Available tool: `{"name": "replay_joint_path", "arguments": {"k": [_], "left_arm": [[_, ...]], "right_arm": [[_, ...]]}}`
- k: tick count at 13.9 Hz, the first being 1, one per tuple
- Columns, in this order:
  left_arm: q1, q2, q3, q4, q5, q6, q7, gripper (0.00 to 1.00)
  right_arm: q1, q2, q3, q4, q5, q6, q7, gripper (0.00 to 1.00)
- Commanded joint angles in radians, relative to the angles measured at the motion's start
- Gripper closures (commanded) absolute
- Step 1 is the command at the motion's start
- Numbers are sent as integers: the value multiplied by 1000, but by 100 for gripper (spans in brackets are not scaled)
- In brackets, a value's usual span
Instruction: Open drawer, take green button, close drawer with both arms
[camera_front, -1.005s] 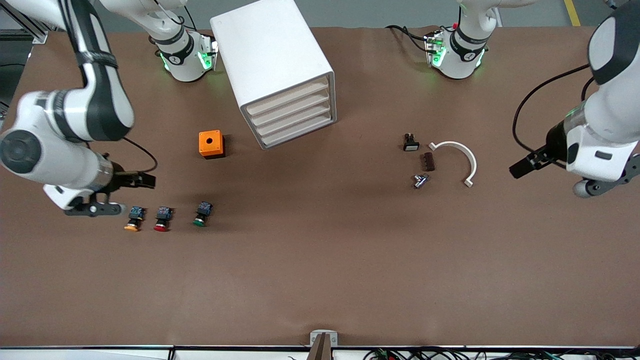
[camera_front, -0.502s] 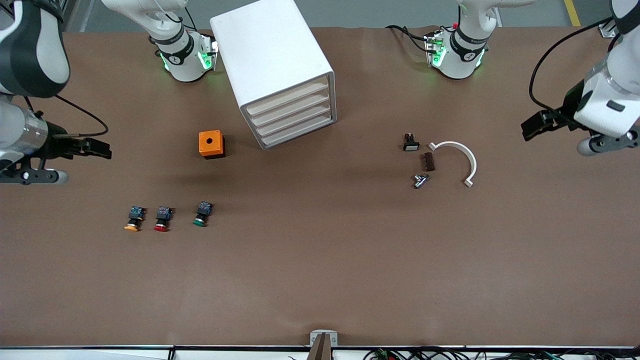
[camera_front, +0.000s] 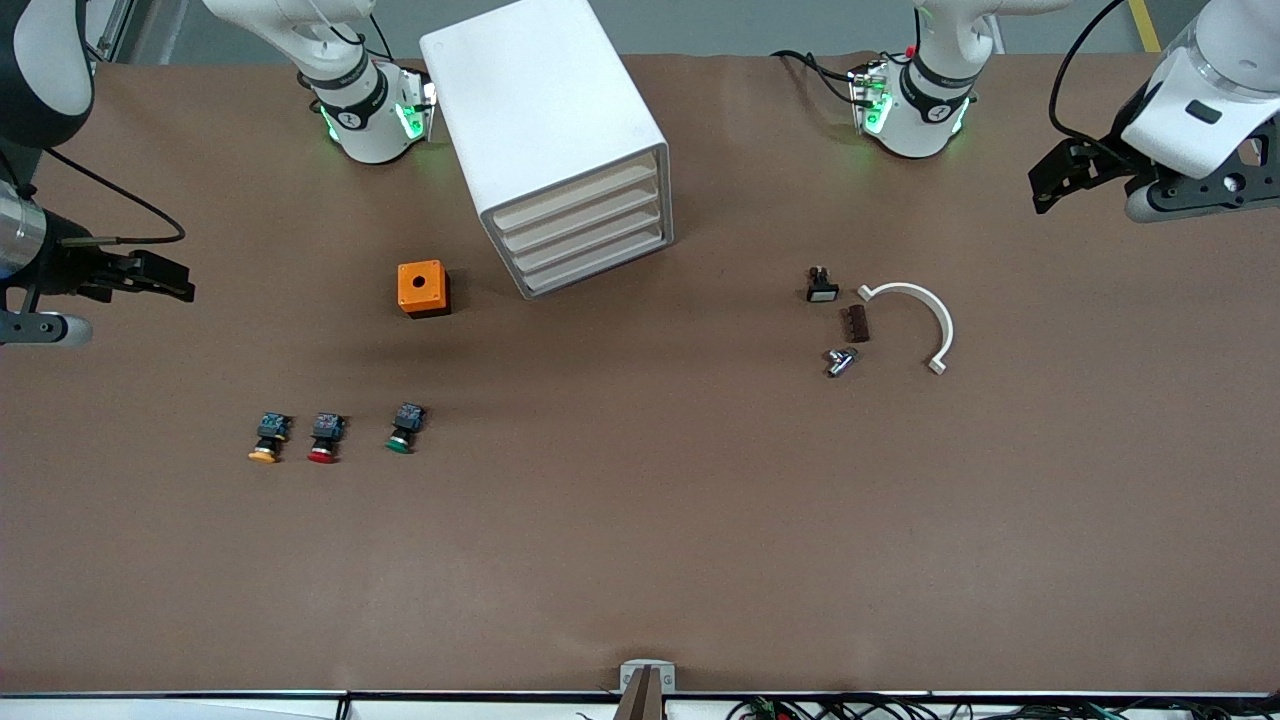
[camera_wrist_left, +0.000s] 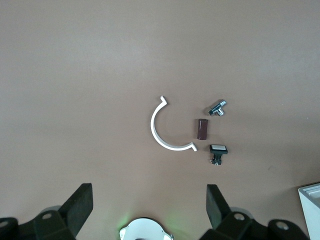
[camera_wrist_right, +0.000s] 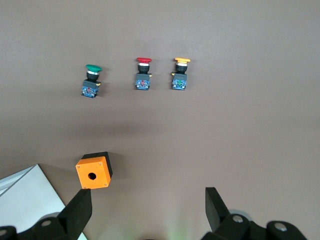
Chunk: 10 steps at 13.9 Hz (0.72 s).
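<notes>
Task looks done: all four drawers (camera_front: 590, 235) shut in cabinet (camera_front: 545, 130) near robots' edge. Green button (camera_front: 402, 430) out on counter (camera_front: 640, 520), beside red one (camera_front: 324, 438). Left tool (camera_front: 1050, 185), right tool (camera_front: 160, 280) both open, empty, over counter ends.

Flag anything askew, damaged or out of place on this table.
Only the cabinet stands out: it sits turned at an angle to the table edge, all four drawers shut. The green button lies on its side like its neighbours. Nothing is spilled or broken.
</notes>
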Motion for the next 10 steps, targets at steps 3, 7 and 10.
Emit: {"name": "replay_joint_path", "arguments": {"k": [3, 7, 10], "left_arm": [[10, -17, 10, -24, -32, 40, 22, 0], [10, -11, 8, -27, -35, 40, 22, 0], [10, -11, 8, -27, -35, 40, 22, 0]], "right_arm": [[-17, 15, 14, 92, -8, -28, 9, 0], [-13, 11, 15, 106, -2, -64, 13, 0], [-21, -41, 11, 82, 26, -62, 21, 0]]}}
